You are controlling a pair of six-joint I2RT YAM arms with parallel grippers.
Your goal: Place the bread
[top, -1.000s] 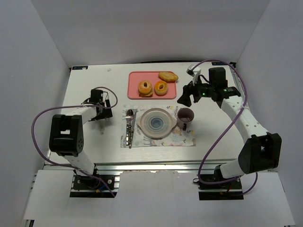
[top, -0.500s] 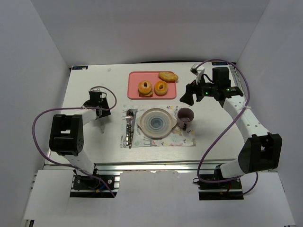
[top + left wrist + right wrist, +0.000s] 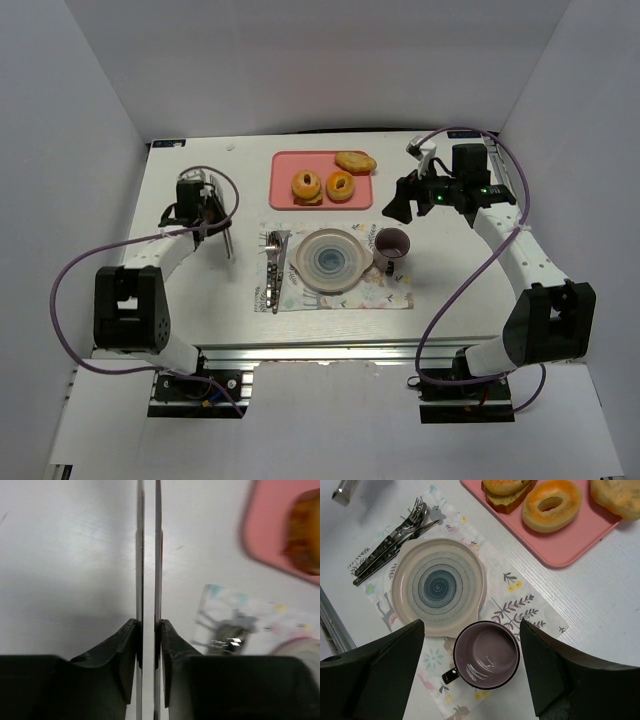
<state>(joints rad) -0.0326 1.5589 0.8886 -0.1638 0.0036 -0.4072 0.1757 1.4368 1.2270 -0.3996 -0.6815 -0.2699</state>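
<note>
Lying in the far right corner of the flat pink rectangular tray, the one oblong golden-brown bread sits near two orange ring donuts. The right gripper, jaws wide apart and empty, hangs above one purple mug. The left gripper, jaws almost together, holds a silver utensil over the white table.

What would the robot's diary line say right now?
bread: on pink tray, untouched | right gripper: open, empty | left gripper: almost shut, holding a silver utensil | step: bread not yet placed
</note>
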